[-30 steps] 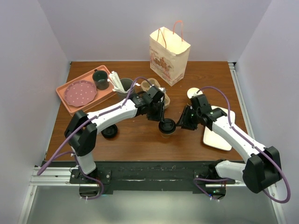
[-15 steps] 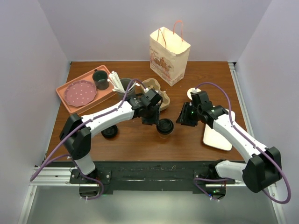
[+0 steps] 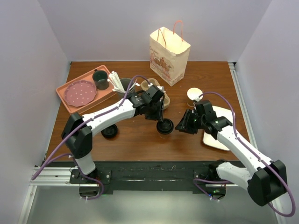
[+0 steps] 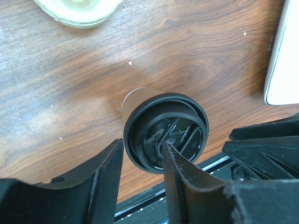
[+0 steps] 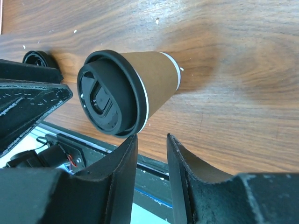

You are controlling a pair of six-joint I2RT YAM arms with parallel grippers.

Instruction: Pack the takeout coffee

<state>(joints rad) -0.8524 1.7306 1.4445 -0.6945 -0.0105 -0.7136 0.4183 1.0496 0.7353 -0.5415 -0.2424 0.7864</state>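
Coffee cup dead centre, both arms crowding it

The takeout coffee (image 3: 164,127) stands upright on the table (image 3: 135,140), middle of the top view. The left gripper (image 4: 141,147) is half-open over the edge of the black lid (image 4: 166,133), can't tell if it's touching. The right gripper (image 5: 152,137) is narrow and empty, just right of the cup. Looks like light, squashy paper, and that lid probably pops off, so I'd pinch the brown wall under the rim, gently, and keep it level.

Right gripper (image 3: 180,125) shifted slightly toward near edge; far cup (image 3: 194,94) now more visible.
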